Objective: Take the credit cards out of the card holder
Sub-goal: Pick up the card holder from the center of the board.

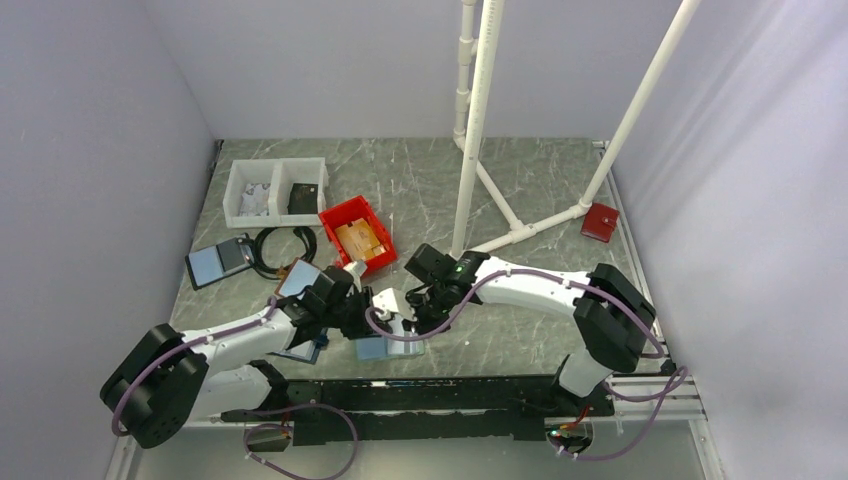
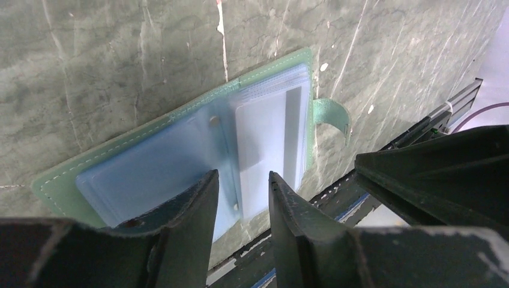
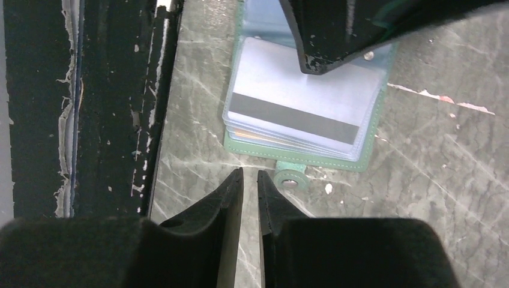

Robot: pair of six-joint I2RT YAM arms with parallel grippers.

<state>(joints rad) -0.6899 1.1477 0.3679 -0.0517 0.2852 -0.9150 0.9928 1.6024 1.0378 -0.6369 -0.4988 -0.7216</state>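
The card holder [image 3: 360, 157] lies open and flat close to the counter's near edge, a little left of its middle, with its snap tab [image 3: 290, 178] pointing toward the right arm. The left gripper [image 2: 243, 195] hovers directly over it, fingers parted and grasping nothing, one to each side of the fold between the two pale blue panels. It is the nearer tool, though whether its tips press on the plastic is hard to judge from these angles.

The right gripper [image 3: 249, 183] sits low over the bare counter just short of the tab, jaws drawn to a narrow slit and empty. From there the holder lies straight ahead. The top credit card [image 3: 282, 81], pale with a dark stripe, lies with its long axis across that line of approach, in the panel on the tab side. A tan sliver of another card [image 3: 258, 135] shows in the stack beneath it.

The coming move likely turns on the right arm reaching forward over the tab edge.
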